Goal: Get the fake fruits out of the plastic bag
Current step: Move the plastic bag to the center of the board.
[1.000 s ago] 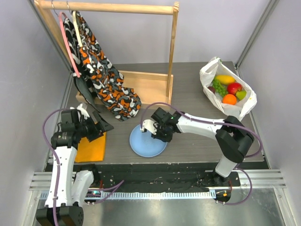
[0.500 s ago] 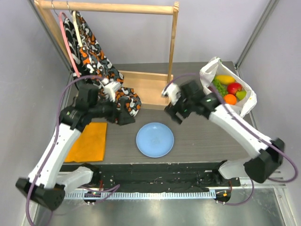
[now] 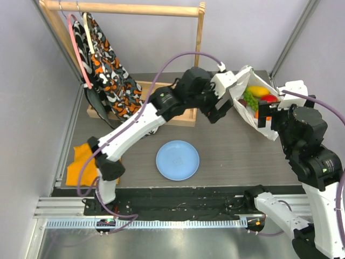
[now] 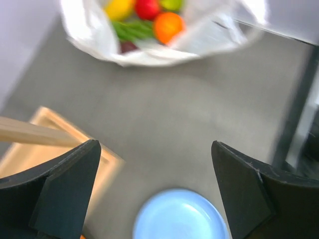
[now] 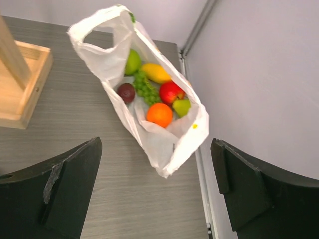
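While both arms hang over the far right corner of the dark grey wood-grain table, neither holds anything. The left gripper has its black fingers spread wide over bare tabletop, and the right gripper is just as wide apart and empty.

The crinkly white translucent plastic bag lies at that corner with its mouth gaping upward. All the small glossy plastic fruits sit inside it: a round orange, a red apple, a green pear, a yellow mango, a green grape bunch, a dark purple plum and a green apple.

The orange looks the easiest first pick for the right gripper, being exposed on top. The descent should be straight down, fingers turned so they slip past the pear and apple touching it and do not pinch the film. The left gripper would do well to pin a bag handle, so the bag is not lifted along. The round light-blue plate seems a sensible drop spot.
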